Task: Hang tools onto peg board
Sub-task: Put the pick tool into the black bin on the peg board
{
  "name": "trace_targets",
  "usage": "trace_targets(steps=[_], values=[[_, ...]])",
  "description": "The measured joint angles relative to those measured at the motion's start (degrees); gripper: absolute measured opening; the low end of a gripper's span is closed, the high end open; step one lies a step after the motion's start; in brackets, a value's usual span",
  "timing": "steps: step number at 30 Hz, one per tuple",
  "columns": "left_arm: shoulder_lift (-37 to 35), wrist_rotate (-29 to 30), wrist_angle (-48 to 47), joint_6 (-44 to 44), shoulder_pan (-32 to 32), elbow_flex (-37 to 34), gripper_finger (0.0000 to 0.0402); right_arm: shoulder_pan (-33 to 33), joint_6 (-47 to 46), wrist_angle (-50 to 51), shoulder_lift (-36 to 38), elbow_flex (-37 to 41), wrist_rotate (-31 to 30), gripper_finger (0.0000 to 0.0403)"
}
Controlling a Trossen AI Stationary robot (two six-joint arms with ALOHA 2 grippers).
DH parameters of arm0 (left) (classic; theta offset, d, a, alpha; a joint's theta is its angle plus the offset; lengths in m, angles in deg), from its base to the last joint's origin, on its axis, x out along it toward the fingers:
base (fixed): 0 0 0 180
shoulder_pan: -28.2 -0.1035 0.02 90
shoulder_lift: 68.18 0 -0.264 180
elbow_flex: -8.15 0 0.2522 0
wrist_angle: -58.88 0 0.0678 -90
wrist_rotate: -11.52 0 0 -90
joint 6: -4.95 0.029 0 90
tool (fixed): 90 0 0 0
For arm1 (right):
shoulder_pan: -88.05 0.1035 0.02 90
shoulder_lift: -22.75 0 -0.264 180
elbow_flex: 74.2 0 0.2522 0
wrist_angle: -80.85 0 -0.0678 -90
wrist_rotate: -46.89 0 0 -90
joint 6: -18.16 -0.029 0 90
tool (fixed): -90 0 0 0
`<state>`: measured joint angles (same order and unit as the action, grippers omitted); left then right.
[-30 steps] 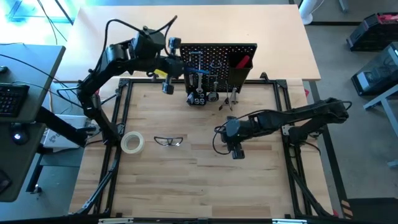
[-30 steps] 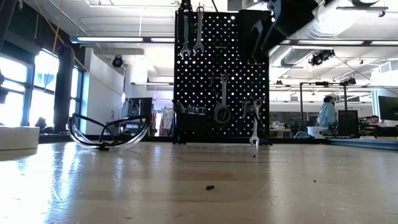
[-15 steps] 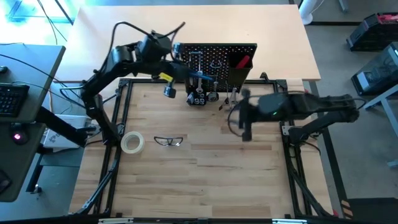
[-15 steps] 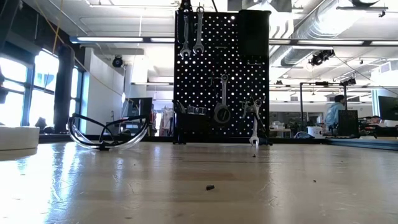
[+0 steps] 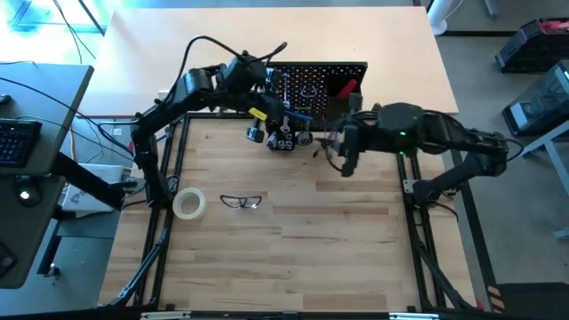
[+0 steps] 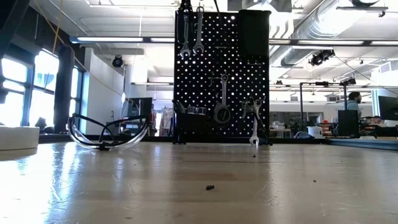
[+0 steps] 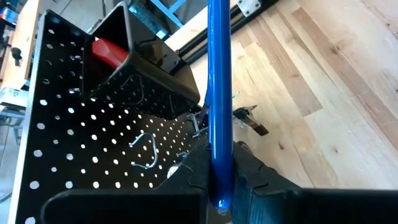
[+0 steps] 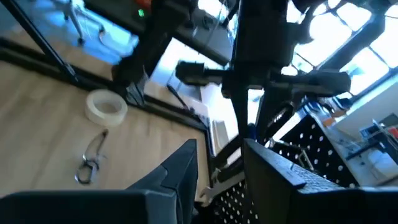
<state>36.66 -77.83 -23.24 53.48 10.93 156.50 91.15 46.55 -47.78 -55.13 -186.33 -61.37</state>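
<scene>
Nearest the table's front edge lie my loose pieces: the pale tape roll [image 5: 188, 204] and, just beside it, the clear glasses [image 5: 241, 201], both on the bare wooden table [image 5: 293, 258] and well apart from either of my hands. Further in, my right gripper [image 5: 347, 165] hangs above the wood just in front of the peg board [image 5: 311, 80]; its two fingers [image 8: 180, 171] stand apart with a plain gap between them and nothing inside. My left gripper [image 5: 260, 131] is high in front of the board's face, its fingers [image 7: 196, 171] pressed together on the blue-handled hex key [image 7: 218, 93], whose shaft points sideways. At the far edge the peg board stands upright. Silver wrenches [image 6: 191, 34] hang near its top, another wrench [image 6: 222, 102] lower down, and pliers [image 6: 253, 121] dangle close to its foot. The black bin [image 7: 140, 71] on its face holds the red-handled tool [image 7: 109, 51]
</scene>
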Motion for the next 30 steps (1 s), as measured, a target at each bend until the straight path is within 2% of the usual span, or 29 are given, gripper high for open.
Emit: trace_targets(steps=[6, 18, 25, 30], values=[[0.37, 0.01, 0.08, -0.6, 0.11, 0.0, 0.0012, -2.79, 1.04, 3.38, -5.55, -3.7, 0.02, 0.0121], [0.38, 0.09, -0.9, -0.43, 0.15, 0.0, 0.0012, -5.5, 2.7, 4.84, -8.91, -5.95, -0.04, 0.0107], [0.43, 0.27, -1.39, -0.29, 0.1, -0.02, 0.0012, -6.5, 3.6, 4.93, -10.03, -5.97, -0.21, 0.0075], [0.43, 0.02, -1.29, 0.01, 0.13, -0.02, 0.0012, -6.56, 4.27, 6.16, -10.29, -5.97, -0.34, 0.0017]])
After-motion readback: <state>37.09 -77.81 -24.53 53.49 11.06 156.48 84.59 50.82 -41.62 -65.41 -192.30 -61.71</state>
